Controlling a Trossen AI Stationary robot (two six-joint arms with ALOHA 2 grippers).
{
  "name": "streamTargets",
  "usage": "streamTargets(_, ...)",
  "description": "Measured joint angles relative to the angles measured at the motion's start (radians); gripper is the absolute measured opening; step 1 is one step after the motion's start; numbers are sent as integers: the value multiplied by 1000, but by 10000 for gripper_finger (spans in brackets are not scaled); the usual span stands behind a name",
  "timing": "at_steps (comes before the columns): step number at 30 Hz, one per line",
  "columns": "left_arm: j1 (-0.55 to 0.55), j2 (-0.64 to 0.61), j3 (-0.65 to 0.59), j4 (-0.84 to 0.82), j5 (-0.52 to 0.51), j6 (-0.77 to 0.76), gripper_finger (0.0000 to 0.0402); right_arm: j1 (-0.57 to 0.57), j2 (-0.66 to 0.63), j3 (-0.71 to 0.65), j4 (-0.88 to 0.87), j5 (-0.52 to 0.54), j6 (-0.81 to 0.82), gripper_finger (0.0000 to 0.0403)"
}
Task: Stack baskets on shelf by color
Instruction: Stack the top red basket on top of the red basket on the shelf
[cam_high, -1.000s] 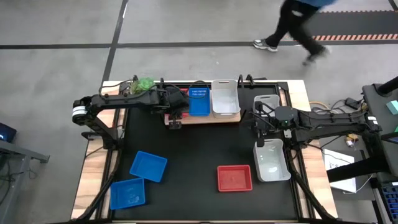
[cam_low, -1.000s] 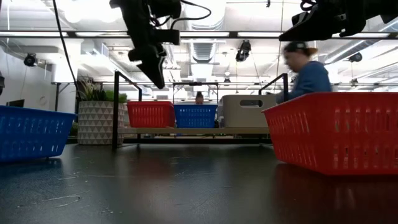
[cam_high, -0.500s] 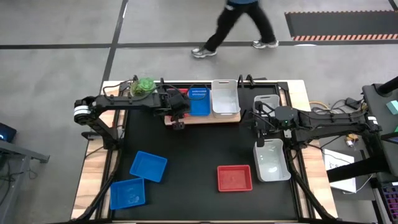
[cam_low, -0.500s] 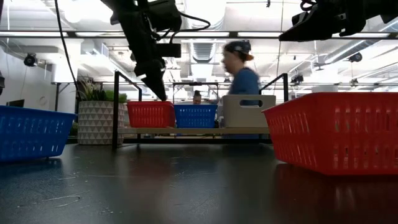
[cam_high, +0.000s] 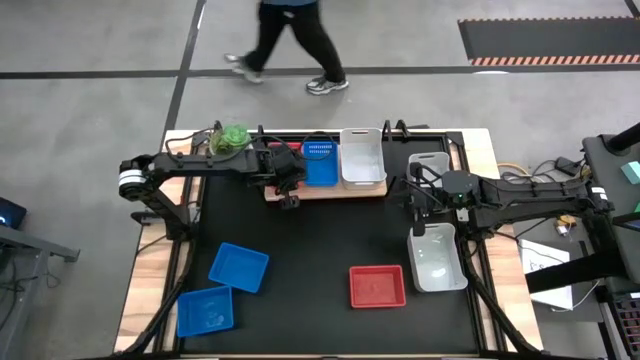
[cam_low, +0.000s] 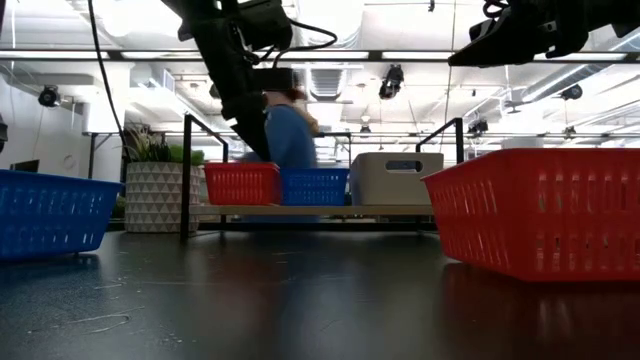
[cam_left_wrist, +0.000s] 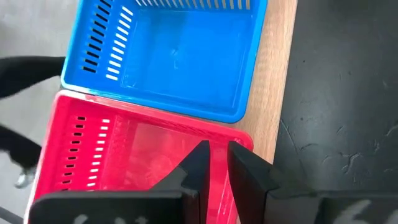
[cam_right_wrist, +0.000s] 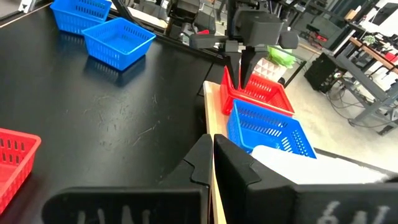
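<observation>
Counting baskets (cam_high: 238, 267): three blue, two red, three whitish.

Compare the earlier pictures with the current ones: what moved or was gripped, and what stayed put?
The left pincer came down at the shelf and is still open at the red basket there. A person walked leftward behind the table. The right pincer, the shelf's blue basket and the other baskets stayed put.

Robotics lab: exposed ducts (cam_low: 330, 75), workbenches (cam_right_wrist: 367, 46)
</observation>
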Motion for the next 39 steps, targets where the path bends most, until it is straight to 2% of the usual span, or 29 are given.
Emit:
streamTargets(10,0,0,0,25,4,-65,37,0,0,0,0,0,0,9)
streamTargets(16,14,0,20,-17,-10,-56,37,0,0,0,0,0,0,9)
streamTargets(21,29,21,-14,-35,-15,-48,37,0,0,0,-1,0,1,9)
streamTargets(30,18,66,0,20,29,-43,37,0,0,0,-2,0,1,9)
streamTargets(39,17,62,6,7,11,-33,37,0,0,0,-4,0,1,9)
